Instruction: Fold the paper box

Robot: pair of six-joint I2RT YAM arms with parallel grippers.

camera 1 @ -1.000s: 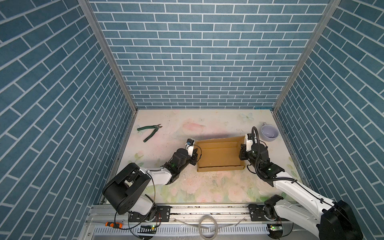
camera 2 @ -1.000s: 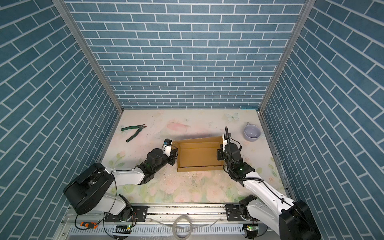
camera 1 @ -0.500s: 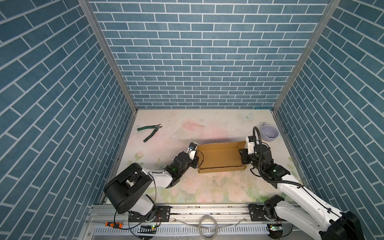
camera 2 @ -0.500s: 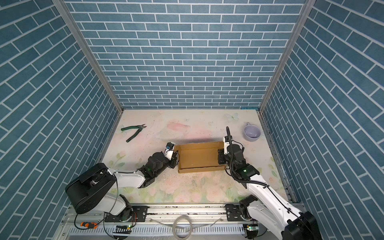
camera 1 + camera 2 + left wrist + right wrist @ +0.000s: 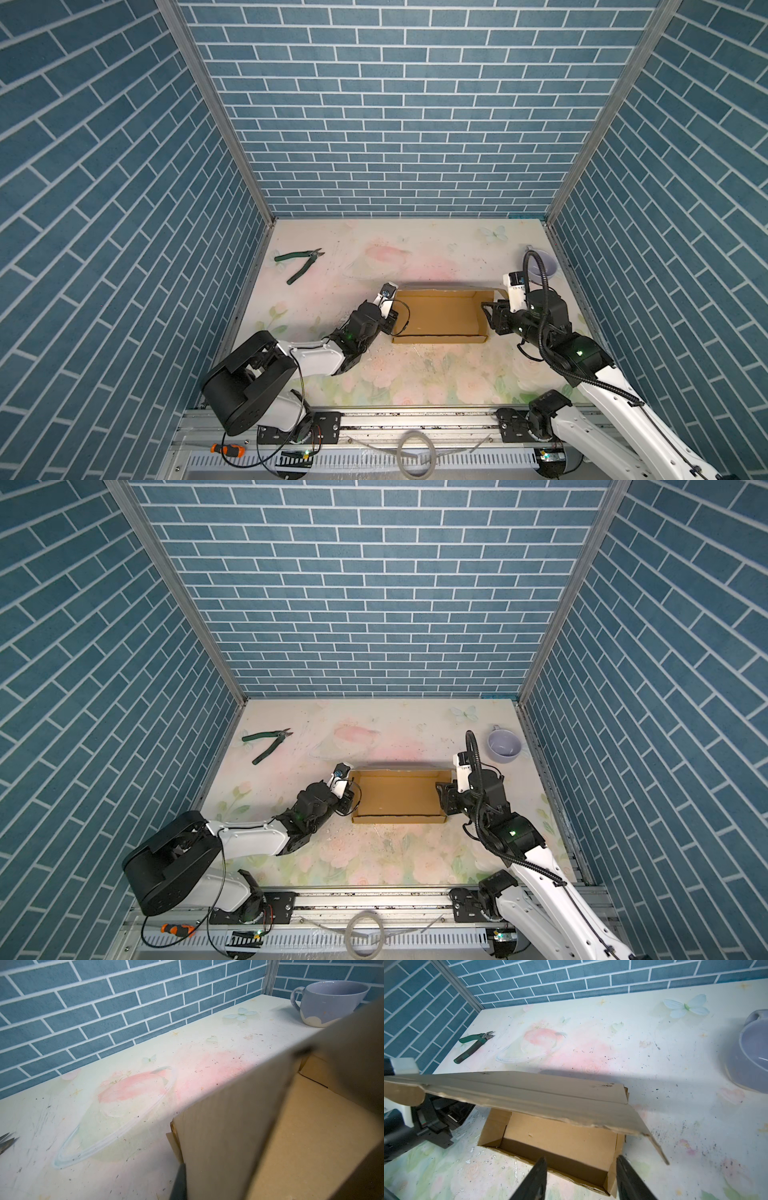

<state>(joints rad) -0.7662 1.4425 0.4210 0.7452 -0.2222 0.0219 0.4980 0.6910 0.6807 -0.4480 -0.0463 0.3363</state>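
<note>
Top views: paper box (image 5: 438, 318) (image 5: 397, 796) sat open mid-table, towards the front, lid flap up along the far side. Left gripper (image 5: 392, 320) was clamped tight on its left end wall; right gripper (image 5: 487, 316) was at the right end wall.
Left wrist: one dark finger (image 5: 179, 1180) lay against the cardboard, lavender mug (image 5: 330, 1001) beyond.
Right wrist: jaws were parted above the box's front right corner, gripping nothing. Green cutters (image 5: 475, 1044) lay far back.

White arms (image 5: 314, 360), black joints (image 5: 365, 322), ribbed black cable (image 5: 476, 754).
</note>
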